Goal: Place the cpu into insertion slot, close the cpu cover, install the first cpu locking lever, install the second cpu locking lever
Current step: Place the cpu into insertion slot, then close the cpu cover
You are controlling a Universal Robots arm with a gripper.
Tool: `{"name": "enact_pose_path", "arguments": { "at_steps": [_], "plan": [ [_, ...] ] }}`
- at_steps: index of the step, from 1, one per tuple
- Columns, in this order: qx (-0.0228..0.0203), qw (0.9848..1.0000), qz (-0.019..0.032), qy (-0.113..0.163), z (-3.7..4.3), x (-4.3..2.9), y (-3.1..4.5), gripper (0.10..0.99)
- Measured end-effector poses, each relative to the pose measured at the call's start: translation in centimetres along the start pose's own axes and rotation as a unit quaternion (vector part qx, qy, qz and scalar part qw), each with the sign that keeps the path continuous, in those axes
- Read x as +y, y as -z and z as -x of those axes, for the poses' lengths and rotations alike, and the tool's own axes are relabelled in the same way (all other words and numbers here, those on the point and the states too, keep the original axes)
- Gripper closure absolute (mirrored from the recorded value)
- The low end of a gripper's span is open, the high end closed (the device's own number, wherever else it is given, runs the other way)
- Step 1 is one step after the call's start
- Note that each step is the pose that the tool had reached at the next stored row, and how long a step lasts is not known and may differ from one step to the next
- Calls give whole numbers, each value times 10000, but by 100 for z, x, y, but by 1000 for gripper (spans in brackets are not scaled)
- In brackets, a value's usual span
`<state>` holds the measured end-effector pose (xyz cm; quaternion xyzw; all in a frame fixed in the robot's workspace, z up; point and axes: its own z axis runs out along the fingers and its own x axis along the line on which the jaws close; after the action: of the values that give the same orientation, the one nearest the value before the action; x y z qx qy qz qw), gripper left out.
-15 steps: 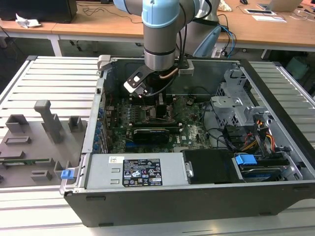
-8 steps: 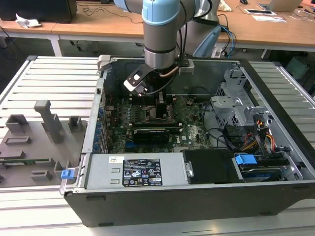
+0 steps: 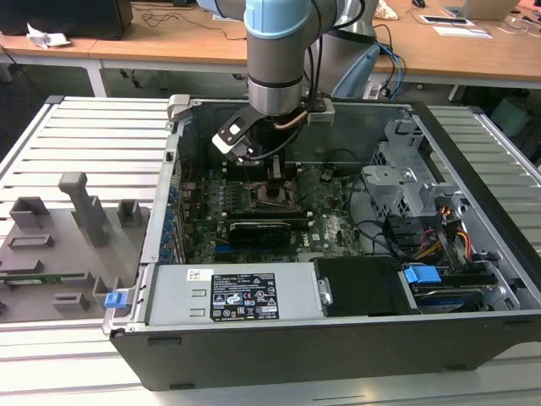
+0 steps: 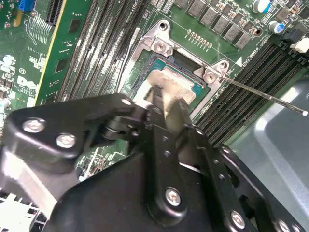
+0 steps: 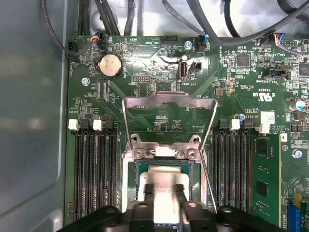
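The claw [image 5: 163,192] is closing above the flat silver-grey square cpu [image 5: 163,180]
In the dark square insertion slot [image 5: 166,167]; seems light, stiff, fragile: hold its edges.

bright, even light with soft shadows; glare whitens the cpu [image 5: 163,186].

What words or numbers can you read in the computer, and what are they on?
Black label on the silver power supply box: print too small to read.
White sticker beside it: too small to read.
White lettering on the green motherboard: tiny and upside down, not readable for sure.
Small white sticker on the motherboard: unreadable.
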<state>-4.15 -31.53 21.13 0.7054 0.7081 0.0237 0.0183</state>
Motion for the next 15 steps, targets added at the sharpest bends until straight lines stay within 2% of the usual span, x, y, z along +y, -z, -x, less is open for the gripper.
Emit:
{"name": "enact_pose_path", "arguments": {
  "at_steps": [1, 4, 11, 15],
  "plan": [
    [-2, 10000, -4, 0, 1, 0, 2, 804],
    [-2, 10000, -7, 0, 0, 0, 10, 980],
    [-2, 10000, -7, 0, 0, 2, 41, 980],
    [-2, 10000, -7, 0, 0, 6, 99, 980]
  ]
}}
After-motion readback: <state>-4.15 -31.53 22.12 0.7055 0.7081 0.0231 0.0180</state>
